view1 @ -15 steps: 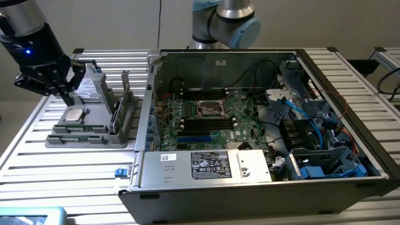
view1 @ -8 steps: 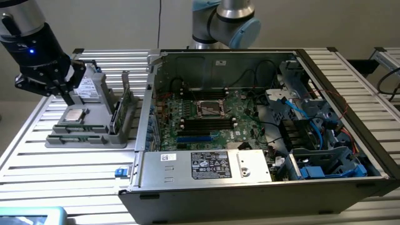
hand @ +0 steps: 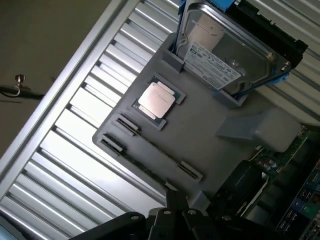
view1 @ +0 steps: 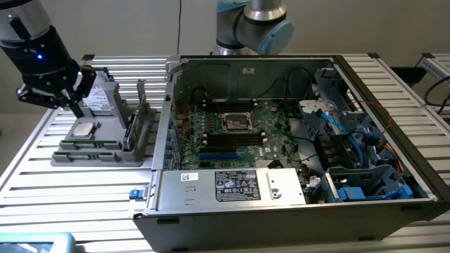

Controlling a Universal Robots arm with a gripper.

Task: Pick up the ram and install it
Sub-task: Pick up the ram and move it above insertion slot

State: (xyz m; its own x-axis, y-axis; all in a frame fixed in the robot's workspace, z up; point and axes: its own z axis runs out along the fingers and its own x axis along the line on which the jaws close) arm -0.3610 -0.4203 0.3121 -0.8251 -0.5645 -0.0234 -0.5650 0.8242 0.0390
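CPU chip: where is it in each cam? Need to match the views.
Exterior view: the processor chip lies flat on the grey tray, at the exterior view's left.
Wrist view: the processor chip sits in a square recess of the grey tray.
Shared landmark: the hard drive standing in the tray, just beside the chip.

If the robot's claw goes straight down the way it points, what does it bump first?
Probably the gray tray, at or beside the silvery processor chip lying in it. The gripper hangs above that spot; depth is hard to judge.
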